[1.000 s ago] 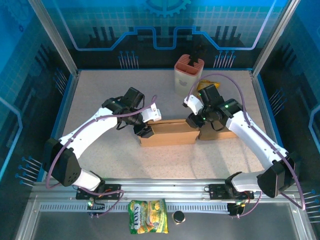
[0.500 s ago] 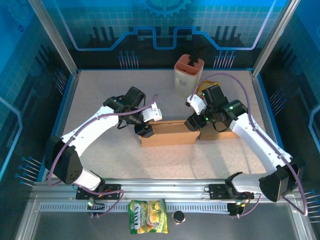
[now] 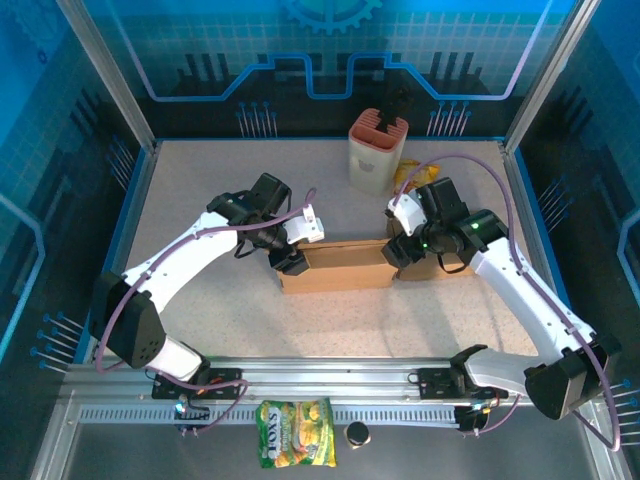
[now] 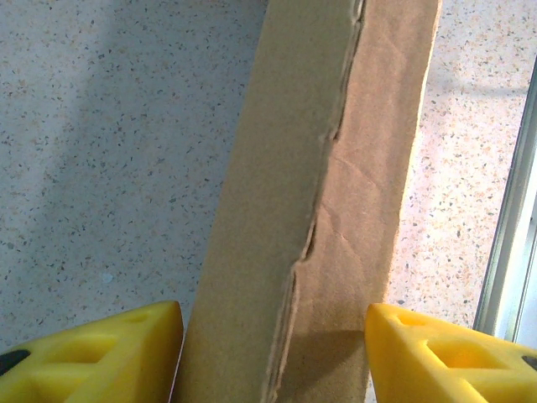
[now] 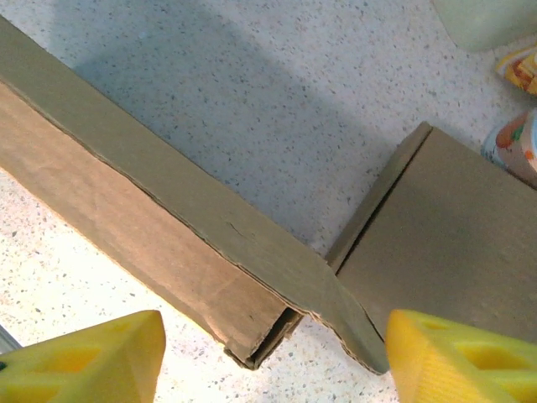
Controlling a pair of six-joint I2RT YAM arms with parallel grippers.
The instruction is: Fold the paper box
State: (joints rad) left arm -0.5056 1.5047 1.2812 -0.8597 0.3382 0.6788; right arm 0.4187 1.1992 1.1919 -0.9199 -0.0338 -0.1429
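Left gripper (image 4: 273, 332) straddles the brown cardboard box (image 3: 338, 266) at 9 o'clock; right gripper (image 5: 275, 336) spread wide at 3 o'clock. Beige plastic tub (image 3: 371, 162) holds a reddish insert (image 3: 381, 125).

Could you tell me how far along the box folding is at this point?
Partly done. The brown cardboard box has a long side wall folded up double. At the box: the left gripper is part open astride doubled cardboard at the box's left end, while the right gripper hangs open over the right end. Left to do: the flat cardboard end flap lies on the speckled table, not yet raised or tucked in.
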